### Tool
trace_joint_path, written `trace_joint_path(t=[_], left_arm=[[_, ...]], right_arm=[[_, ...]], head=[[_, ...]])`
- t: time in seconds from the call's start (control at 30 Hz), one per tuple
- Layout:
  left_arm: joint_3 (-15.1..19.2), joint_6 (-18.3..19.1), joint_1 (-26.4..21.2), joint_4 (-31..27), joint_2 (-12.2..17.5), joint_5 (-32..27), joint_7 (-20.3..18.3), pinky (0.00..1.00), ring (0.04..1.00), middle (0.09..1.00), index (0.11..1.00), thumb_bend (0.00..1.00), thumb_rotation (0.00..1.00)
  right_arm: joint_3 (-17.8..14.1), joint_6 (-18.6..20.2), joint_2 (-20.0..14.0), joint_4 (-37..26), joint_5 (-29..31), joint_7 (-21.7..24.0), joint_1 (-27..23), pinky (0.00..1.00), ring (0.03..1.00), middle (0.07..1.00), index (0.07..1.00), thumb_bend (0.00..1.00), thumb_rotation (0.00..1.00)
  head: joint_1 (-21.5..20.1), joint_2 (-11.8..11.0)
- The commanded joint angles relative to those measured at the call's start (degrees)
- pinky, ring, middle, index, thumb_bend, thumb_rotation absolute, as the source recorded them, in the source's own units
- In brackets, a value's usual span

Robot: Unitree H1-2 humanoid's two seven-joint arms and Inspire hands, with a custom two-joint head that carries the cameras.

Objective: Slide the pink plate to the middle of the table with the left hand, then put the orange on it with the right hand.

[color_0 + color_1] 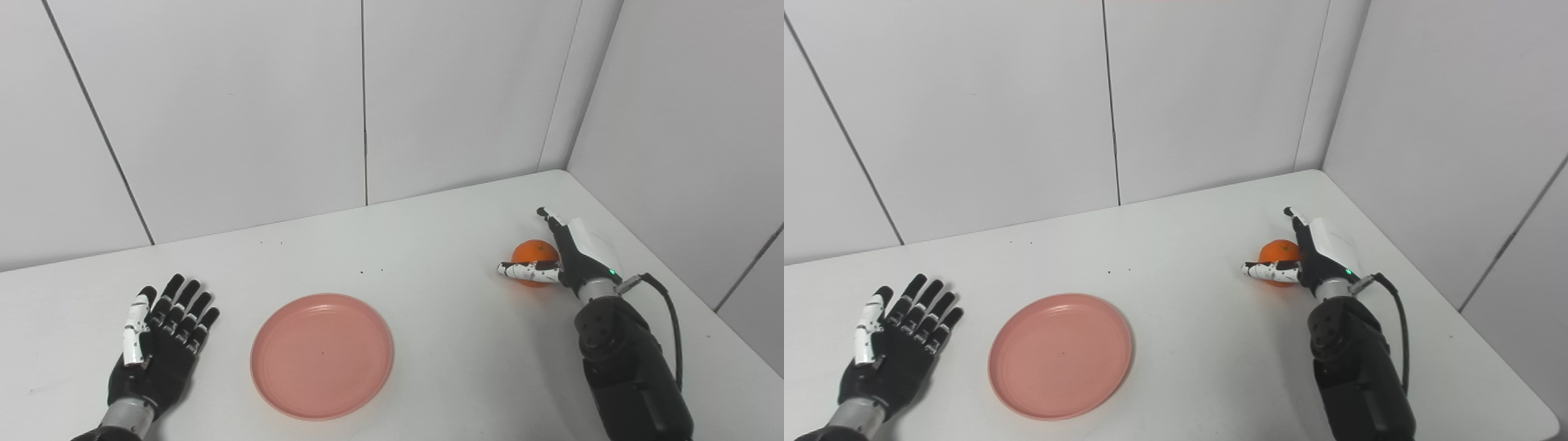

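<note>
A pink plate sits empty near the front of a white table, a little left of its centre, at a humanoid robot's workstation walled by pale grey panels. The robot's left hand lies flat on the tabletop just beside the plate's left rim, palm up, fingers spread and holding nothing. On the far right of the table, well apart from the plate, the right hand stands on edge against an orange, its thumb stretched across the near side of the fruit and its fingers reaching up past the far side. The fingers appear loosely cupped around the fruit and not clamped on it, though contact on the hidden side cannot be confirmed from either eye view. The orange rests on the table surface.
</note>
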Motion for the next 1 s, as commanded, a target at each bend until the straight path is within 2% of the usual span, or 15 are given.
trace_joint_path(t=[0.0, 0.17, 0.3, 0.47, 0.53, 0.57, 0.6, 0.67, 0.7, 0.73, 0.87, 0.9, 0.97], left_arm=[[-0.22, 1.65, 0.61, 0.16, 0.79, -0.15, 1.16, 1.00, 0.998, 1.000, 1.000, 0.28, 1.00], [-0.28, 1.65, 0.57, 0.32, 0.92, -0.51, 0.83, 1.00, 0.997, 1.000, 1.000, 0.28, 1.00], [-0.53, 1.65, 0.59, 0.07, 1.05, -0.74, 1.13, 1.00, 0.998, 0.999, 0.996, 0.28, 1.00], [-0.43, 1.65, 0.53, 0.42, 1.11, -0.88, 0.73, 1.00, 0.999, 0.999, 0.994, 0.28, 1.00], [-0.50, 1.65, 0.50, 0.46, 1.17, -0.91, 0.77, 1.00, 0.999, 0.999, 0.997, 0.28, 1.00], [-0.56, 1.65, 0.49, 0.45, 1.23, -0.94, 0.91, 1.00, 0.994, 0.996, 0.994, 0.29, 1.00], [-0.61, 1.64, 0.46, 0.45, 1.26, -1.07, 1.08, 1.00, 0.994, 0.995, 0.993, 0.29, 1.00], [-0.60, 1.65, 0.45, 0.47, 1.28, -1.00, 0.99, 1.00, 0.994, 0.996, 0.995, 0.28, 1.00], [-0.50, 1.64, 0.44, 0.60, 1.27, -0.85, 0.65, 1.00, 0.994, 0.996, 0.995, 0.28, 1.00], [-0.43, 1.64, 0.43, 0.69, 1.27, -0.74, 0.40, 1.00, 0.996, 0.999, 0.999, 0.28, 1.00], [-0.19, 1.64, 0.38, 1.06, 1.21, -0.58, -0.06, 1.00, 0.999, 1.000, 1.000, 0.28, 1.00], [-0.18, 1.64, 0.38, 1.09, 1.21, -0.52, -0.09, 1.00, 0.998, 1.000, 1.000, 0.29, 1.00], [-0.06, 1.63, 0.44, 1.04, 1.12, -0.37, -0.27, 1.00, 0.995, 0.997, 0.995, 0.29, 1.00]], right_arm=[[-1.25, -0.34, -0.31, -0.90, -1.21, 0.54, -2.05, 0.75, 0.872, 0.903, 0.898, 0.97, 0.40], [-1.22, -0.34, -0.78, -0.52, -2.22, 2.60, -2.31, 0.75, 0.869, 0.900, 0.888, 0.97, 0.41], [-1.60, -0.34, -0.76, 0.06, -3.63, 3.98, -2.77, 0.70, 0.833, 0.867, 0.883, 0.98, 0.40], [-2.07, -0.34, -0.92, 0.80, -5.51, 6.18, -3.22, 0.73, 0.850, 0.879, 0.887, 0.97, 0.40], [-2.42, -0.34, -0.85, 0.92, -6.23, 7.20, -3.43, 0.71, 0.826, 0.851, 0.892, 0.97, 0.41], [-2.74, -0.34, -0.76, 0.99, -6.20, 7.49, -3.56, 0.62, 0.751, 0.774, 0.892, 0.98, 0.39], [-3.15, -0.34, -0.59, 1.10, -6.06, 7.65, -3.69, 0.61, 0.739, 0.761, 0.892, 0.98, 0.38], [-3.63, -0.34, -0.39, 1.20, -5.92, 7.87, -3.84, 0.51, 0.637, 0.665, 0.896, 0.99, 0.35], [-3.72, -0.34, -0.41, 1.19, -5.91, 8.09, -3.85, 0.49, 0.622, 0.652, 0.896, 0.99, 0.34], [-3.77, -0.34, -0.43, 1.18, -5.93, 8.26, -3.86, 0.58, 0.736, 0.768, 0.894, 0.98, 0.31], [-3.77, -0.34, -0.42, 1.27, -6.14, 8.25, -3.81, 0.58, 0.741, 0.783, 0.888, 0.97, 0.28], [-3.75, -0.34, -0.40, 1.36, -6.08, 8.08, -3.81, 0.66, 0.786, 0.826, 0.878, 0.96, 0.27], [-3.56, -0.34, -0.45, 1.65, -5.57, 7.08, -3.77, 0.70, 0.803, 0.843, 0.850, 0.94, 0.25]], head=[[-0.04, 0.01], [0.12, 0.15], [0.19, 0.31], [0.22, 0.37], [0.22, 0.37], [0.27, 0.49], [0.27, 0.49], [0.27, 0.49], [0.32, 0.59], [0.32, 0.59], [0.33, 0.62], [0.33, 0.62], [0.33, 0.62]])
